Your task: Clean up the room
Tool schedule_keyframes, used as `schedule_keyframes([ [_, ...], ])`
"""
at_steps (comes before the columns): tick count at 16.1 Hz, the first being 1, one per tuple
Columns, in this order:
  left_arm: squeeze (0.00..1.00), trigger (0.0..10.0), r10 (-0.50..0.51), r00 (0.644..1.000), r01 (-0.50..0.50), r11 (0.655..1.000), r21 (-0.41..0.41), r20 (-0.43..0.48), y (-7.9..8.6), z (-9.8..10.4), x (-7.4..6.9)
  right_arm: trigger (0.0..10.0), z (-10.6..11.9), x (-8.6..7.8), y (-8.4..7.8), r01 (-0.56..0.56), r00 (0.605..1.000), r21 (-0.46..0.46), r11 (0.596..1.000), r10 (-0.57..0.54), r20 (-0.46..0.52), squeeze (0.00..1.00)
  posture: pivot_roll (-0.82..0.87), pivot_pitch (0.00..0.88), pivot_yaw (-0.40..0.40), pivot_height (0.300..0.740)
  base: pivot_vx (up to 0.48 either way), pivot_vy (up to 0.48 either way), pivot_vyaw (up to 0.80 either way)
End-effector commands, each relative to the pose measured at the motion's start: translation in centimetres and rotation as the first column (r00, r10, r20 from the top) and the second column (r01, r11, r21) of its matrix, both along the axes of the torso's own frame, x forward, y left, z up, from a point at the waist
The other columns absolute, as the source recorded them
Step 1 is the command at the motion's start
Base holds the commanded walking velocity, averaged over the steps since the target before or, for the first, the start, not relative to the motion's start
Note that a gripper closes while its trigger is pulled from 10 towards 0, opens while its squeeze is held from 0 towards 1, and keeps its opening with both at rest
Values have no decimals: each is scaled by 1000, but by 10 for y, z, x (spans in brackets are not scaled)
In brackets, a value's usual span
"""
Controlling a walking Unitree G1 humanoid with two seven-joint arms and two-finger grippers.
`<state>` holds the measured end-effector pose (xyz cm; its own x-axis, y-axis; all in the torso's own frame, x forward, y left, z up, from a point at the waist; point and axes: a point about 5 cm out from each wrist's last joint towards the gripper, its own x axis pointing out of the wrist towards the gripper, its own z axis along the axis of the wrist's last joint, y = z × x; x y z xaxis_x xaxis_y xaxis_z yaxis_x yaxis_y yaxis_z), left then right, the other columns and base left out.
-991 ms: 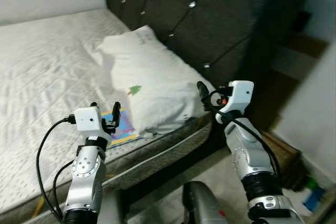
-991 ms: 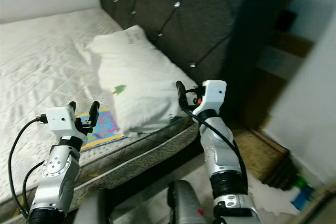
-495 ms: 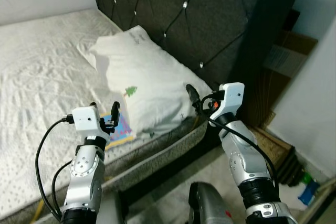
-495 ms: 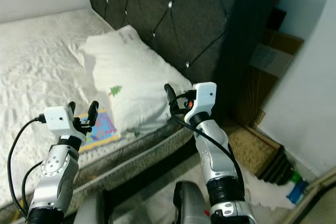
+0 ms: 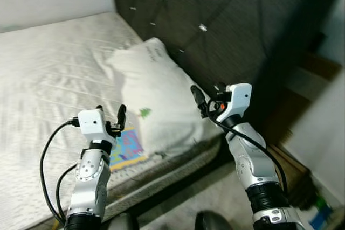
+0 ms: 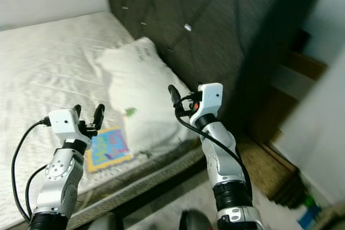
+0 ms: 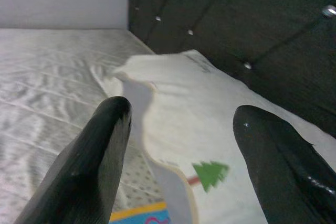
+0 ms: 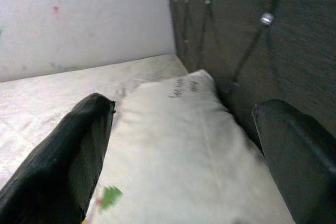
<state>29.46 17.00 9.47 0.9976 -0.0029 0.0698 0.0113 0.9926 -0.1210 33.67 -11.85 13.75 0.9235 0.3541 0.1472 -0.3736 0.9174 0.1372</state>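
Note:
A white pillow [image 5: 156, 95] with a small green tree print lies on the bed [image 5: 48, 63], against the dark tufted headboard [image 5: 226, 20]. A colourful flat book [image 5: 125, 149] rests on the mattress near the bed's edge, partly tucked under the pillow's near corner. My left gripper [image 5: 110, 112] hovers open just above and in front of the book, empty; in the left wrist view its fingertips [image 7: 100, 140] frame the pillow [image 7: 210, 108]. My right gripper [image 5: 207, 94] is raised and open over the pillow's right end, holding nothing.
The bed's edge runs diagonally below my arms, with dark floor [image 5: 178, 208] beneath it. Right of the headboard are a brown box-like shape [image 5: 294, 171] and a pale wall [image 5: 329, 127], all blurred.
The whole picture has shifted and blurred, so the camera has moved. Both arms have moved higher with open fingers; the pillow and book lie as before.

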Motion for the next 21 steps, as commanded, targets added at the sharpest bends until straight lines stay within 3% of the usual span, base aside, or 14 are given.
schedule_keyframes([
  [1,0,10000,-4,1000,4,1000,8,-4,0,1,0,10000,2,0,-1,-3,1000,0,1000,3,0,0,-100,17,-18,737,0,0,0],
  [8,0,10000,33,999,-33,998,48,8,7,5,0,10000,-7,-6,-1,-5,1000,0,1000,5,-31,0,-99,26,-10,740,0,0,0],
  [10,0,10000,84,996,-84,994,66,14,24,7,-4,10000,-18,-10,-7,9,997,-30,999,-11,-82,0,-95,28,-15,740,0,0,0],
  [15,0,10000,132,991,-131,988,77,-13,38,0,-13,10000,-28,-11,-2,26,991,-116,993,-41,-125,0,-103,30,-12,740,0,0,0],
  [21,0,10000,106,994,-104,993,63,-18,34,1,-11,10000,-29,-12,-3,30,989,-110,994,-45,-142,0,-103,33,-13,740,0,0,0],
])
